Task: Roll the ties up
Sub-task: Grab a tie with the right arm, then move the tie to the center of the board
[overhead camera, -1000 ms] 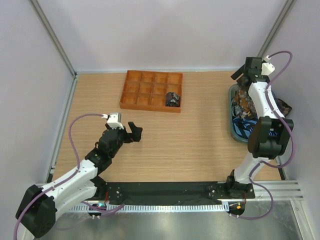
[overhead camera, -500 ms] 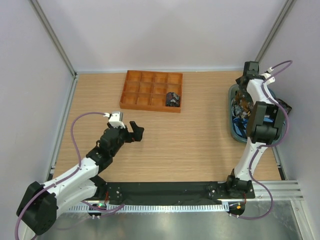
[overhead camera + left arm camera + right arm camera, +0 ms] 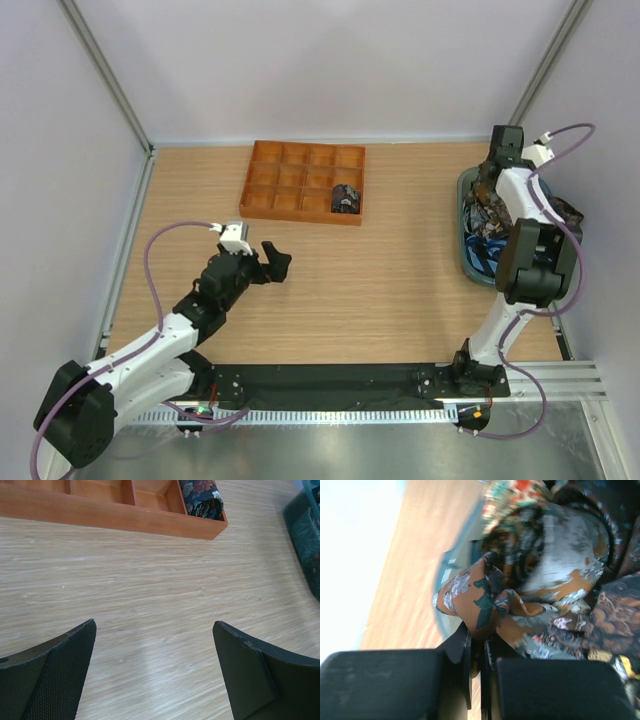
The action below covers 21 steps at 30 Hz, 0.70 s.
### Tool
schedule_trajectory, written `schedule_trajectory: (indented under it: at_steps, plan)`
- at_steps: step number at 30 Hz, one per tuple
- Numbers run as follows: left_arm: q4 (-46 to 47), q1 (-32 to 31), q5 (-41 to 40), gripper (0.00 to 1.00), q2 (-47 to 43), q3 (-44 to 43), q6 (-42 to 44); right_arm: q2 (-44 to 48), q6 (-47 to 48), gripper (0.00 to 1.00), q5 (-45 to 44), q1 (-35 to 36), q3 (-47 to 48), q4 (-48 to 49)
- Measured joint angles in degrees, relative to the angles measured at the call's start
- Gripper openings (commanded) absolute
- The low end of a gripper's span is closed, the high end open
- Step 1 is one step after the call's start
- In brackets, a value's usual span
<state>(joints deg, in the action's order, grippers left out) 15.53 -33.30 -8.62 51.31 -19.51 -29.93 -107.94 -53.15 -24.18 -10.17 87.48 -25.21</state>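
Neckties in a tangled heap, the loose ties (image 3: 484, 212), some brown paisley and some blue, fill a dark teal plastic bin (image 3: 462, 238) at the right edge of the light wooden tabletop (image 3: 380, 290), toward its far right corner. The right hand (image 3: 479, 650) reaches down into this bin, its two black fingers pressed together and clamped on a fold of one brown paisley tie (image 3: 470, 597) with teal and grey figures; this fold stands up above the rest of the heap. A flat orange gridded tray (image 3: 300, 217) sits by the far edge near the middle, and a single rolled tie (image 3: 346, 198), a dark floral coil, fills its near right corner compartment. The left hand (image 3: 154, 630) hangs over bare wood toward the left edge, on the near side of the tray and apart from it, its fingers spread wide with nothing between them, pointing toward the tray's near wall
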Motion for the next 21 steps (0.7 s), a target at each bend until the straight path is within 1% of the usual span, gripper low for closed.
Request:
schedule_trajectory:
  at_steps: [4,7,10,17,21]
  plan:
    - [0.1,0.0,0.4,1.0,0.3,-0.1,0.0,8.8,3.9,0.01,4.5,0.0,-4.7,4.0]
    - [0.1,0.0,0.8,1.0,0.4,-0.1,0.1,15.2,7.7,0.01,11.0,0.0,-5.6,6.0]
    - [0.1,0.0,0.8,1.0,0.4,-0.1,0.2,19.7,10.6,0.01,19.1,0.1,-5.3,7.7]
    - [0.1,-0.1,1.0,1.0,0.4,-0.1,0.4,30.2,14.6,0.01,36.5,1.7,-7.7,7.5]
    - [0.1,-0.3,1.2,1.0,0.4,-0.1,0.4,36.6,16.9,0.01,44.3,5.8,-7.8,6.3]
